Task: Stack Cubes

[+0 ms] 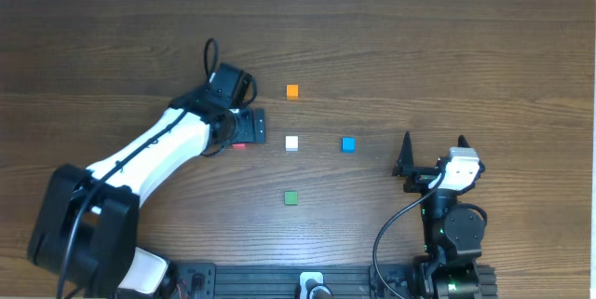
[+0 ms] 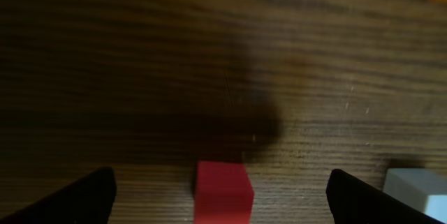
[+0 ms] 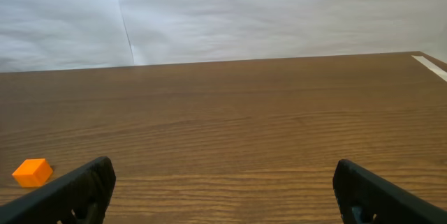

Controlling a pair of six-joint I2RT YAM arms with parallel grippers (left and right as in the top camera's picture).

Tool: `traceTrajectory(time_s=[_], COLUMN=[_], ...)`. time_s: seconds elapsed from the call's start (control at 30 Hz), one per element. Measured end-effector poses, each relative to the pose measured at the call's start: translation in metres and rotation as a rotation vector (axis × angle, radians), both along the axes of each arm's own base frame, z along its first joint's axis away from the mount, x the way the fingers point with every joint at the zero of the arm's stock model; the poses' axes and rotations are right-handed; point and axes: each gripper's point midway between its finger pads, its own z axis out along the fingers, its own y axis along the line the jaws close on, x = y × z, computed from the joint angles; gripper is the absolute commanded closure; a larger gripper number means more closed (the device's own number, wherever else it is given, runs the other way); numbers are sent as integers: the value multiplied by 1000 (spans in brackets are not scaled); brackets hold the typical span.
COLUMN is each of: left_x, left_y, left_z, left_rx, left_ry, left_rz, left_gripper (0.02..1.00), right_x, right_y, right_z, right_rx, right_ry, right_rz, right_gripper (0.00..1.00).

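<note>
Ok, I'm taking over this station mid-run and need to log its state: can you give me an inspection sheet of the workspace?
Surface: wooden table, no spills seen.
Job's things: five cubes, all apart, none stacked: red cube, white cube, blue cube, green cube, orange cube.
Clutter: nothing seen.
End effectors: left end effector open, a finger each side of the red cube, not touching it; right end effector open, holding nothing.
Cables: left cable loops above the left arm; right cable loops beside the right arm.
Surroundings: white wall beyond the table's far edge.
</note>
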Motion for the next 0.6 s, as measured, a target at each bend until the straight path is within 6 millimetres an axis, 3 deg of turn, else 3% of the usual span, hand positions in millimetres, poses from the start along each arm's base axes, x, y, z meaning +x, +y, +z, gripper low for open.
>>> traceTrajectory(time_s=[0.2,0.6], left_x=[-10,-16], left_y=[-11,-5], left_z=[-8,-16], left_rx=[16,46], left_ry=[32,69], left_rz=[-32,-28], left_gripper=[69,88], right_x=[0,0], right_y=[0,0], right_z=[0,0], right_rx=[0,0], right_ry=[0,0], right_rz=[0,0], right_gripper=[9,9])
